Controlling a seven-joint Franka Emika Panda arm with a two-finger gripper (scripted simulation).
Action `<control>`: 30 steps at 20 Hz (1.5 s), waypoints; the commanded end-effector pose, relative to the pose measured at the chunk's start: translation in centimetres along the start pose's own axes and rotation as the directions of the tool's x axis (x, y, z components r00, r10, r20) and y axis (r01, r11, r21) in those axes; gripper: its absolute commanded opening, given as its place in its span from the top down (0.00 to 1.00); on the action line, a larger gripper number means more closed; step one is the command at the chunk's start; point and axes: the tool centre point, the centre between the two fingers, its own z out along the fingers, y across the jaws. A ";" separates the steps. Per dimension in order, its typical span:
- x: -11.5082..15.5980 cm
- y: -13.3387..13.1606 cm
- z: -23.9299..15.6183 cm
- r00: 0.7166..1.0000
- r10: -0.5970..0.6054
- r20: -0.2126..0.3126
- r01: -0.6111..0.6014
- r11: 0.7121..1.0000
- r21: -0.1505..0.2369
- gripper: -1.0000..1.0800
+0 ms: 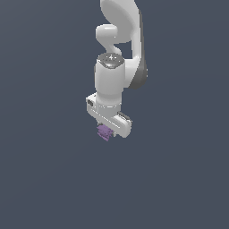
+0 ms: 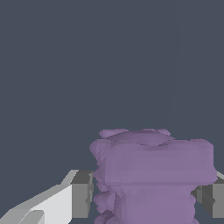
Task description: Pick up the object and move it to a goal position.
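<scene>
We read no writing or brand on any surface. The gripper (image 2: 146, 197) is closed on the purple object (image 2: 151, 175), grey finger pads (image 2: 82, 194) pressing it from both sides. In the exterior view the object (image 1: 104, 132) peeks out beneath the white hand, mostly hidden; the fingers are not discernible there. The arm's upper part is cut off by the frame edge.

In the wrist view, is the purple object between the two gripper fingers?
Yes: the purple object sits between the gripper fingers, one pad at each side.
</scene>
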 end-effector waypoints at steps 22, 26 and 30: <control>-7.4 -21.1 -30.8 0.570 -0.747 -0.342 0.790 0.612 -0.021 1.00; -9.2 -22.1 -33.1 0.505 -0.783 -0.364 0.832 0.553 -0.035 1.00; -10.3 -22.6 -34.3 0.469 -0.799 -0.375 0.853 0.520 -0.043 1.00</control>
